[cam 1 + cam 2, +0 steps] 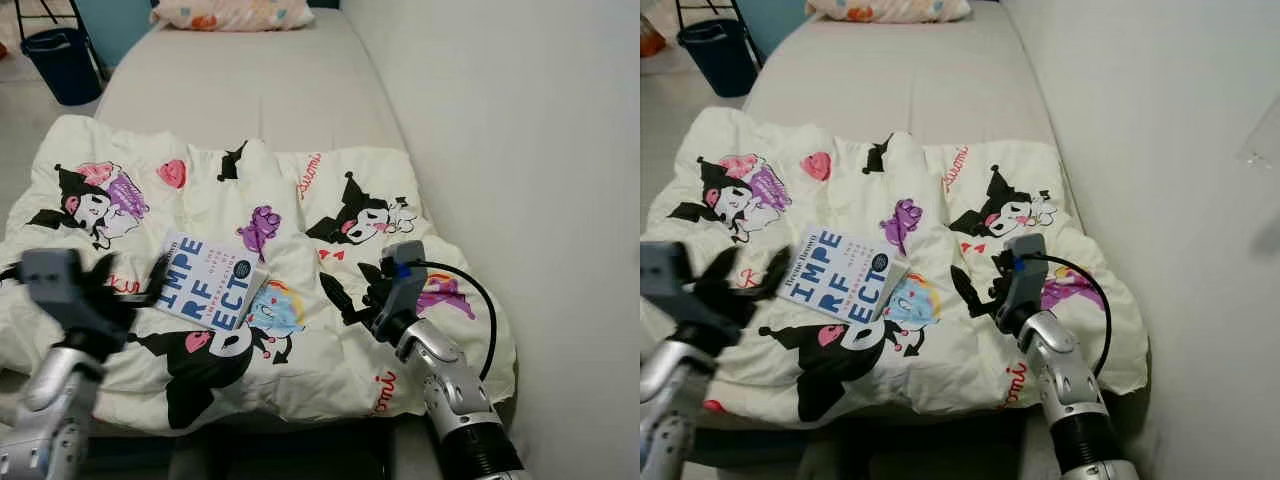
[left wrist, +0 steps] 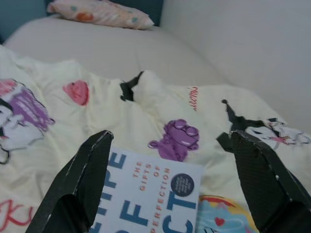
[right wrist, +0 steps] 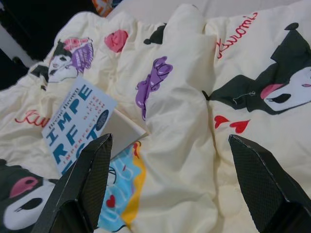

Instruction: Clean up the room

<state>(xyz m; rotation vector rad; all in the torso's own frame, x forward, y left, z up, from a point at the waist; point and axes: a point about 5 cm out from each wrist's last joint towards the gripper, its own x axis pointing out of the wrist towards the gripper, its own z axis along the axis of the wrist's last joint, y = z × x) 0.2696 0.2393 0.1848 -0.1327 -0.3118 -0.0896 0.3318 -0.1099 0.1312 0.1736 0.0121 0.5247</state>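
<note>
One book [image 1: 210,281], white with blue lettering, is seen lying flat on one cream cartoon-print comforter [image 1: 300,200], which is spread over the near end of one bed [image 1: 250,90]. The left gripper [image 1: 128,283] is held just beside the book's near corner, its two fingers [image 2: 82,179] spread wide with nothing between them; the book's cover is framed in the gap between them. The right gripper [image 1: 345,300] is poised above the comforter, apart from the book, its two fingers [image 3: 85,179] likewise spread wide and empty. One pillow [image 1: 235,14] is placed at the bed's far end, and one dark bin [image 1: 62,64] stands on the floor beside the bed.
</note>
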